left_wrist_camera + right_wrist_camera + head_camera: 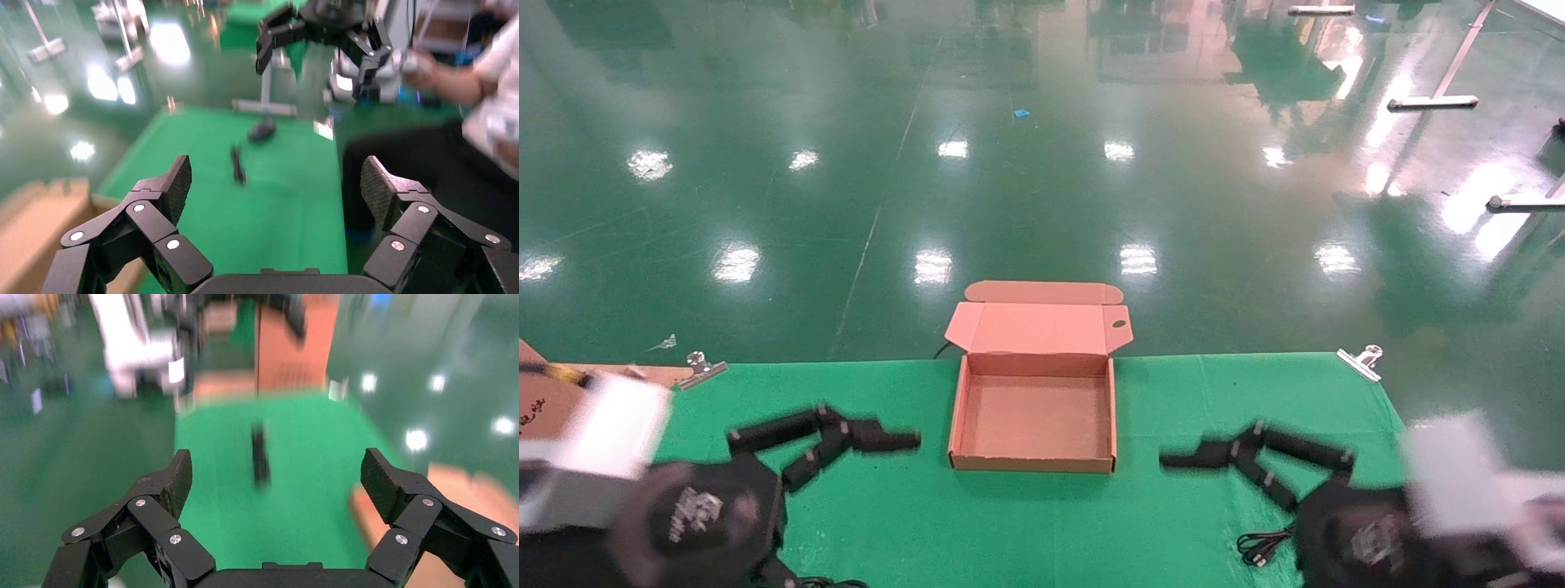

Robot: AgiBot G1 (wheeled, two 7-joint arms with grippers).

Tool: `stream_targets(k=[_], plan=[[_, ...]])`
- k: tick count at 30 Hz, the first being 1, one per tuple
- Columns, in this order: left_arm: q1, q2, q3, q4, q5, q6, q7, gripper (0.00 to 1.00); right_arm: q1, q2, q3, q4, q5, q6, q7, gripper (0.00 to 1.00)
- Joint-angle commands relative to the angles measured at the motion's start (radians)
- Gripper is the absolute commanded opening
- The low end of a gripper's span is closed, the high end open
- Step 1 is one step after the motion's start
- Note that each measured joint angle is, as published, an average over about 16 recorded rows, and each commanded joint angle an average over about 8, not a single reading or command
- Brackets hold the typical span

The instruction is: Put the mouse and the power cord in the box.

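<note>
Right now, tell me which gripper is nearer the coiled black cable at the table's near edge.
Right. The right gripper hangs open well above the coiled black cable, right of the box. The left gripper, also open, is across the box from it.

We see the box (1032, 408) open on the green table (1173, 506), lid back. Our left gripper (846, 437) and right gripper (1230, 457) flank it, fingers spread. A black cable (1261, 547) lies near the right one.

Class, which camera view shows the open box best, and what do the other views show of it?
The head view: the whole box shows, lid up, inside bare. The left wrist view catches only a blurred brown corner; the right wrist view only a blurred brown edge.
</note>
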Motion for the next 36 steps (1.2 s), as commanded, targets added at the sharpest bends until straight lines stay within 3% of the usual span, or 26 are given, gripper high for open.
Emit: stream_targets(k=[1,9,15,25,36], plan=[[-0.035,0.009,0.024,0.034,0.054,0.02,0.002,1.0,0.021,-0.001,-0.03,-0.009,-0.085,-0.006,-0.023,1.0],[-0.21,0.041,0.206,0.202,0.269,0.046,0.098,1.0,0.209,-0.115,-0.189,-0.171,-0.434,-0.041,-0.155,1.0],[-0.328,0.1,0.341,0.373,0.433,0.038,0.199,1.0,0.332,-0.227,-0.3,-0.371,-0.677,0.009,-0.303,1.0],[-0.461,0.268,0.515,0.695,0.692,-0.008,0.406,1.0,0.432,-0.419,-0.408,-0.757,-0.913,0.221,-0.531,1.0],[-0.479,0.418,0.567,0.966,0.791,-0.174,0.547,1.0,0.45,-0.568,-0.432,-1.034,-0.976,0.507,-0.664,1.0]])
